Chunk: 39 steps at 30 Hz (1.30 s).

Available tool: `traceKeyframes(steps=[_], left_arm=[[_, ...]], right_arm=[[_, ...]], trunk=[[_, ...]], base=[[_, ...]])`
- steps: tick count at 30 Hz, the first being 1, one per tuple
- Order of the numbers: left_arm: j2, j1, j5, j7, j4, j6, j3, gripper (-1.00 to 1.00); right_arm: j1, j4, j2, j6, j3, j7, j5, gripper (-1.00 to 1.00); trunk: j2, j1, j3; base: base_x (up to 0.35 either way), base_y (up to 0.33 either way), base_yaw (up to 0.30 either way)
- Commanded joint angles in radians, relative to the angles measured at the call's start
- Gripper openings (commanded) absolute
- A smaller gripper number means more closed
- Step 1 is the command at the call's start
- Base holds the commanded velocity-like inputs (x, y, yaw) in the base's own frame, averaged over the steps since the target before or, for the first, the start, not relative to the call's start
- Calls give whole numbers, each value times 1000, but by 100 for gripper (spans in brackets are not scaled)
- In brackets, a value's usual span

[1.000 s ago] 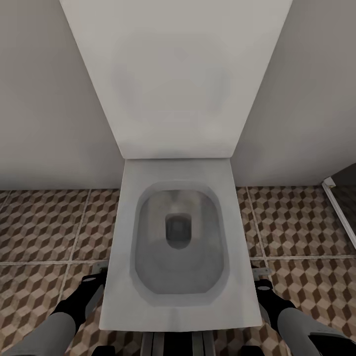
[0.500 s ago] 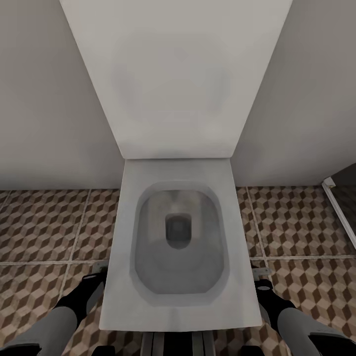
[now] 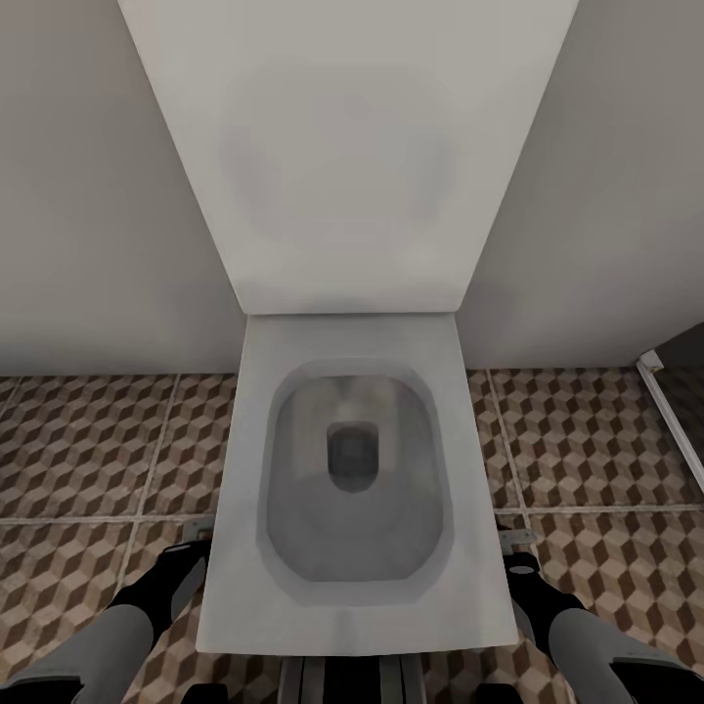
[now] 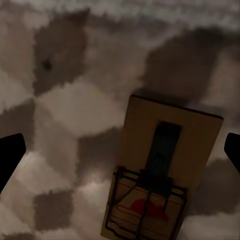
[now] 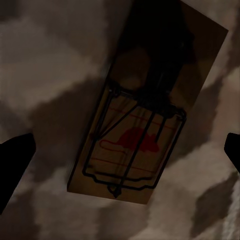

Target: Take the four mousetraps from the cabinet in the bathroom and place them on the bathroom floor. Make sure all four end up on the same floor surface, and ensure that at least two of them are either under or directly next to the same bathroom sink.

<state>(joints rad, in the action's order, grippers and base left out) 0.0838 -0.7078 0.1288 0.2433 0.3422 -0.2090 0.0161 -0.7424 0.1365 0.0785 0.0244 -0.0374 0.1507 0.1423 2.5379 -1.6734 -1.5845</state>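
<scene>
Releasing two mousetraps [image 4: 160, 180] onto bathroom floor [image 3: 88, 440] either side of toilet [image 3: 352, 489], both grippers spread; next, moving them beside sink.

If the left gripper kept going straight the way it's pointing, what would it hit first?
Most likely the mousetrap lying flat on the bathroom floor, between the open left gripper fingers; depth is unclear.

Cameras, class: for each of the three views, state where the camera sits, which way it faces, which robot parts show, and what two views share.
Head view: on the robot's head, facing forward and down at a white toilet on the bathroom floor; both forearms show at the bottom corners.
Left wrist view: near the left gripper, facing down at a mousetrap; dark jaws at both edges.
Right wrist view: near the right gripper, facing down at another mousetrap; dark jaws at both edges.
Shared: both wrist views show a mousetrap on cube-patterned tile.
</scene>
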Motion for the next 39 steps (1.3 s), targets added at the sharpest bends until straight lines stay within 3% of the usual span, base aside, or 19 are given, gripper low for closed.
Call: traceKeyframes(steps=[1,39], left_arm=[[0,0,10,4,2,-4,0,100],[1,1,5,2,44,53,2,100]], right_arm=[[0,0,0,3,-4,2,10,100],[0,0,0,3,-2,3,10,100]], trunk=[[0,0,-1],[0,0,-1]], base=[[0,0,0],[0,0,0]])
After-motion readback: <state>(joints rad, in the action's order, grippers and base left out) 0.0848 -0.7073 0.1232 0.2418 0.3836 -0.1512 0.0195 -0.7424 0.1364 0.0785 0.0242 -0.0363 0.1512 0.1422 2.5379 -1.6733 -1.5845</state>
